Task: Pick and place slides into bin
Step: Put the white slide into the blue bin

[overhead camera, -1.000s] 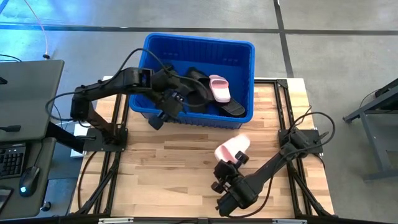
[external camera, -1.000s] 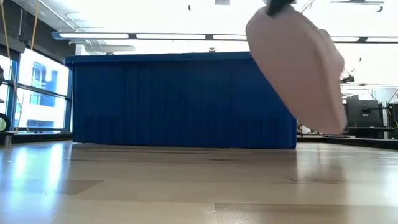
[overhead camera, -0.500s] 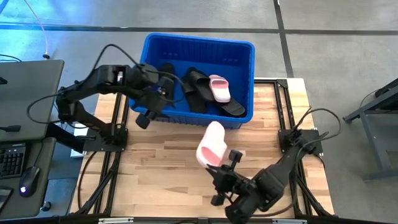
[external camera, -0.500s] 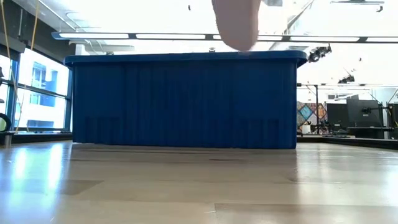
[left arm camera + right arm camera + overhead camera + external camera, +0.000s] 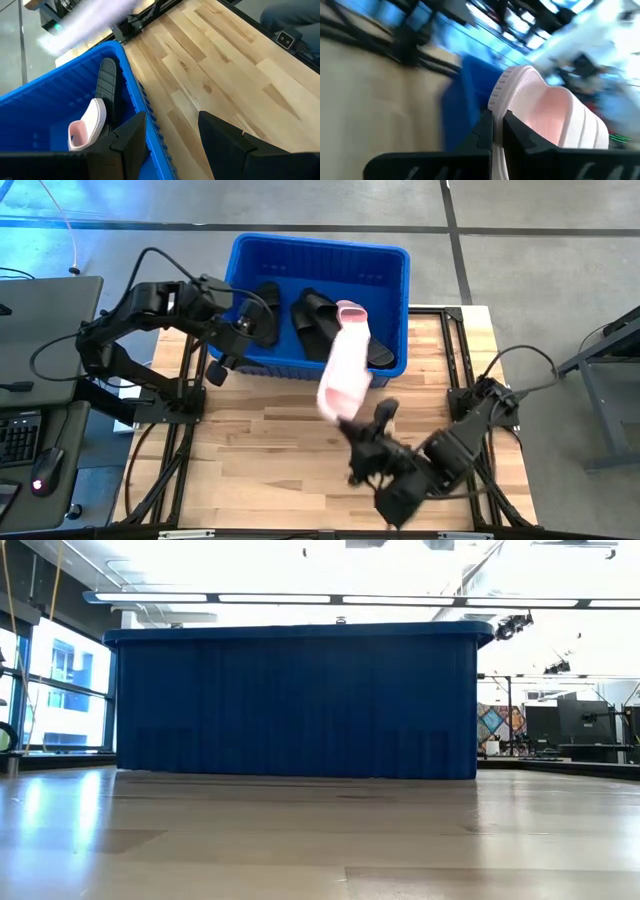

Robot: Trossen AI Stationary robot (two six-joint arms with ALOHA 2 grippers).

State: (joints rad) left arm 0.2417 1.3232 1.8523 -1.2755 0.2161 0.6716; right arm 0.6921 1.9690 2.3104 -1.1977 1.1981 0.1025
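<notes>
From above, the right gripper (image 5: 352, 428) is clamped shut on the near end of a pale pink foam slide (image 5: 344, 370), held up so its far tip reaches over the near rim of the big bright blue ribbed plastic bin (image 5: 300, 248). Inside the bin lie black slides (image 5: 312, 320) and a second pink slide (image 5: 353, 311). The left gripper (image 5: 222, 362) hangs spread wide and empty just outside the bin's near left corner, above the pale wooden table (image 5: 260, 450).

The low view shows only the bin's blue wall (image 5: 295, 705); neither the carried slide nor a gripper appears in it.

The left wrist view looks past the open fingers (image 5: 131, 137) at the bin's corner, with the pink slide inside (image 5: 87, 125) beside a black one (image 5: 106, 80).

In the right wrist view the fingers (image 5: 485, 131) pinch the pink slide's edge (image 5: 545, 117), the bin ahead.

To finish well, the right arm should probably carry the slide farther until all of it is past the rim, then release low, so it cannot tip back onto the table.
</notes>
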